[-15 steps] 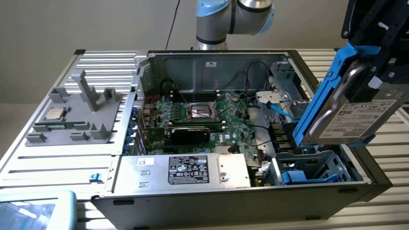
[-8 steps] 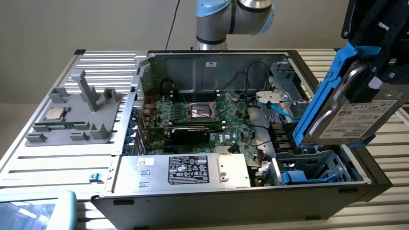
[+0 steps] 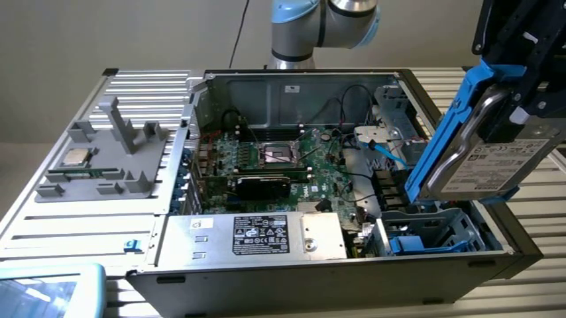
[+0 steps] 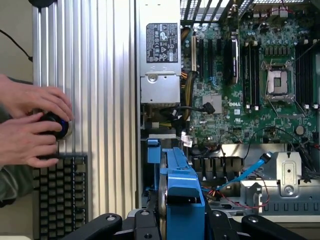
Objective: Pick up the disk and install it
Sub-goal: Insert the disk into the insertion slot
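Above drive bay (image 3: 429,232), disk (image 3: 495,162) tilted, clamped in tool (image 4: 181,224)

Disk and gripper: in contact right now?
Touching. The wrist view shows the disk, in its blue carrier, clamped in the gripper; the exterior view shows it held tilted above the open case.

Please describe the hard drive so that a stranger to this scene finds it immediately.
Find the open dark computer case. Above its end at the exterior view's right, a black end effector holds a flat silver-grey hard drive, tilted, in a bright blue plastic frame. Unlike the large silver box with black label inside the case, it hangs in air.
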Action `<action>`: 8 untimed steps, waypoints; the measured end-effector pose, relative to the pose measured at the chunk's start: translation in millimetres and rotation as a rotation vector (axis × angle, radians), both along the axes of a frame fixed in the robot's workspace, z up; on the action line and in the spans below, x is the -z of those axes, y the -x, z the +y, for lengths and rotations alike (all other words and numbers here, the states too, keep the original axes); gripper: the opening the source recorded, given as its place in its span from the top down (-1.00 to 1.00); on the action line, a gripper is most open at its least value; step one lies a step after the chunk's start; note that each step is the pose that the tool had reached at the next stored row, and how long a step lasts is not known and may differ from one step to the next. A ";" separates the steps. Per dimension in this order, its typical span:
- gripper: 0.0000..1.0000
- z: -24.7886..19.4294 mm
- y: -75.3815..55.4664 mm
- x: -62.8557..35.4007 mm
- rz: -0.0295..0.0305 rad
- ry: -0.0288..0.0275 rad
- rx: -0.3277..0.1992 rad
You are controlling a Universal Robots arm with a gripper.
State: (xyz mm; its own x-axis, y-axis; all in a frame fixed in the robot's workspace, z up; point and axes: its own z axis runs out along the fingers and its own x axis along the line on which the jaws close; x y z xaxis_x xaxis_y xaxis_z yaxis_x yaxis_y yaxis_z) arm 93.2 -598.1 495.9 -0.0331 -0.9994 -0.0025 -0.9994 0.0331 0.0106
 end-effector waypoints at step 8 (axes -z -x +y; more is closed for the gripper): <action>0.25 -1.0 0.0 14.2 0.0007 -0.0079 0.001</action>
State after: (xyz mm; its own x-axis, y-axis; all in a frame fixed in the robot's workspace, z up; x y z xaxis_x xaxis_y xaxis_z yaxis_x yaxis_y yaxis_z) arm 93.2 -599.1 481.7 -0.0343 -0.9994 -0.0104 -0.9993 0.0342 0.0117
